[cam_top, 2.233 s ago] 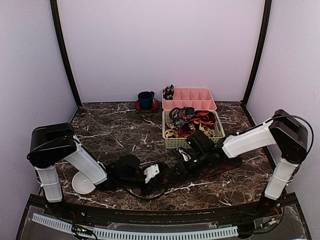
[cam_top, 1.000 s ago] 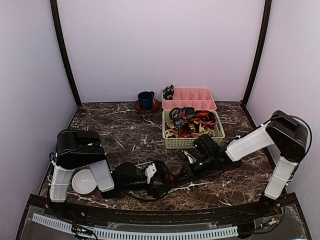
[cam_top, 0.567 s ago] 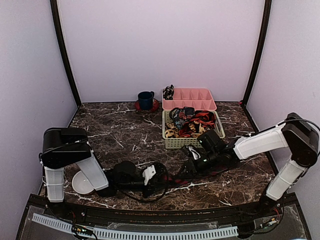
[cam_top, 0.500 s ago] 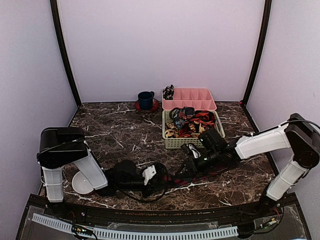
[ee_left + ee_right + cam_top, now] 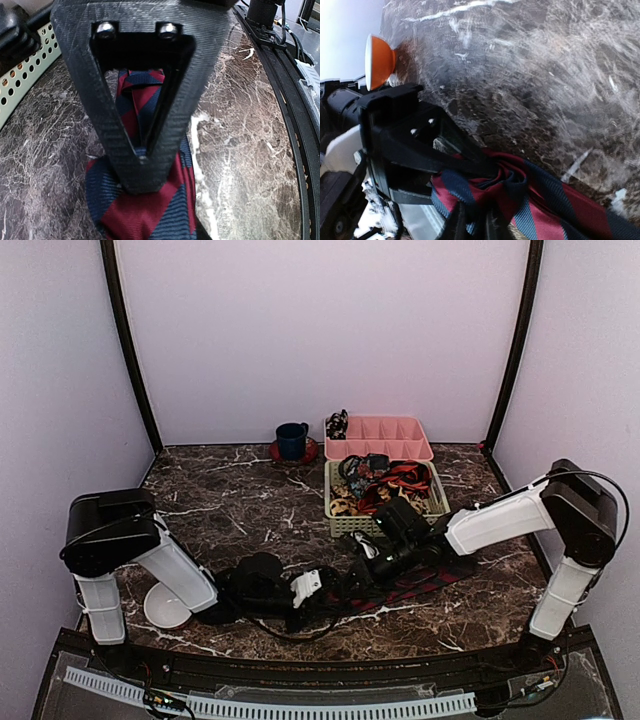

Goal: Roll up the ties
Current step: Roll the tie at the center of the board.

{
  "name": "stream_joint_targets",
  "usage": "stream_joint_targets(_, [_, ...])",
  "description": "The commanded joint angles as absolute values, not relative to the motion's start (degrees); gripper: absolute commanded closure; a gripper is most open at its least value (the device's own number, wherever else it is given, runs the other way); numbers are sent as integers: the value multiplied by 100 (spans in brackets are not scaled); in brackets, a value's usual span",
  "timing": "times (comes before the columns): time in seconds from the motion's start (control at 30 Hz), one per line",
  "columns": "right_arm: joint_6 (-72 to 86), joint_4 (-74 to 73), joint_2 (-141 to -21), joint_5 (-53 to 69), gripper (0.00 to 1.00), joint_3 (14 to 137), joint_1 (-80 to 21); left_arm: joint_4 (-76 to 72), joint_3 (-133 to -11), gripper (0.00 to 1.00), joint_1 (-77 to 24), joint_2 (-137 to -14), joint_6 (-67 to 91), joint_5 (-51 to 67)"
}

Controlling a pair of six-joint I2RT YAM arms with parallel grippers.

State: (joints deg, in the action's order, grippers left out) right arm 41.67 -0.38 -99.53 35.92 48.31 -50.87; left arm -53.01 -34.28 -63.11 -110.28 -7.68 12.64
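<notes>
Lying flat on the worktop (image 5: 230, 505), the striped tie (image 5: 145, 215) is the thing in work, and its long axis runs from the middle front of the worktop out to the right, a little away from the arm bases. The end where a coil must begin is the left end, and both pairs of fingers meet just there.

The left fingers (image 5: 142, 162) are pressed together on this end; navy and red cloth shows between them and spreads out below their tips. The right fingers (image 5: 356, 577) come to the same end from the opposite side. In the right wrist view their tips stand close to each other at the folded, bunched cloth, but I cannot tell whether they really pinch it.

The left arm (image 5: 175, 570) lies very low, its forearm stretched almost flat to the right. The right arm (image 5: 495, 520) reaches leftward from its base and slopes down to a low wrist, above the free length of the tie.

I judge that the roll must travel to the right, along the tie and under the right wrist, so the left arm is the nearer one for the turning. The other ties (image 5: 385, 485) lie in a heap inside the basket (image 5: 345, 527), well behind.
</notes>
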Motion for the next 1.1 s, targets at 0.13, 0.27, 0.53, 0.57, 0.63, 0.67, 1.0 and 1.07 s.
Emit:
stream_joint_targets(0.13, [4102,59,-10026,3408,100,4360,-5005,-4415,-3162,41,-6263,-10658,-687,939])
stream_joint_targets(0.27, [4107,252,-9954,3410,100,4037,-4893,-4891,-2905,2,-6257,-10111,-704,754])
stream_joint_targets(0.53, [3786,400,-9869,3319,100,3511,-4518,-6224,-2331,1,-6258,-9710,255,164])
stream_joint_targets(0.57, [3732,388,-9882,3260,100,3467,-4511,-6332,-2304,1,-6258,-9764,290,304])
stream_joint_targets(0.63, [3669,421,-9918,3182,100,3376,-4509,-6559,-2225,1,-6251,-9882,322,633])
stream_joint_targets(0.67, [3673,482,-9941,3163,100,3307,-4508,-6722,-2202,1,-6257,-9966,335,810])
stream_joint_targets(1.0, [4065,1071,-10084,3104,100,3164,-4580,-6956,-3244,1,-6701,-11227,468,683])
stream_joint_targets(1.07, [4127,1117,-10064,3079,100,3178,-4609,-6922,-3445,1,-6768,-11530,580,390])
